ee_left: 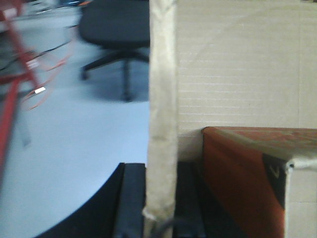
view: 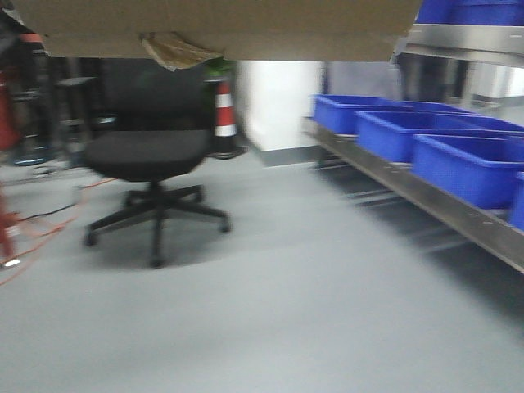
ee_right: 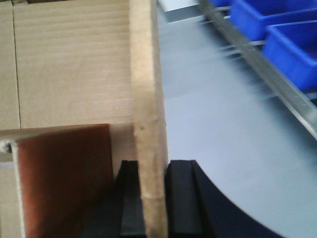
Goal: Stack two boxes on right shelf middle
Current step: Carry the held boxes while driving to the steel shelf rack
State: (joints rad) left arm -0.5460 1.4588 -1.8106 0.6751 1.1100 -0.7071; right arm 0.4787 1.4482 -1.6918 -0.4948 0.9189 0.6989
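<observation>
A brown cardboard box (view: 221, 29) hangs across the top of the front view, and only its underside shows, with a yellowish tape scrap (view: 173, 49) dangling from it. In the left wrist view my left gripper (ee_left: 159, 168) is shut on the box's upright wall edge (ee_left: 162, 99). In the right wrist view my right gripper (ee_right: 152, 166) is shut on the opposite wall edge (ee_right: 146, 89). A reddish-brown panel (ee_right: 64, 173) lies inside the box. It is part of a second, smaller box. Steel shelf boards (view: 426, 201) run along the right; I cannot tell which is the middle one.
Several blue bins (view: 463, 164) line the lower steel shelf, and more sit on the upper board (view: 463, 37). A black office chair (view: 151, 160) stands on the grey floor at left. Behind it is a striped traffic cone (view: 224, 115). Red cables (view: 49, 229) trail at far left.
</observation>
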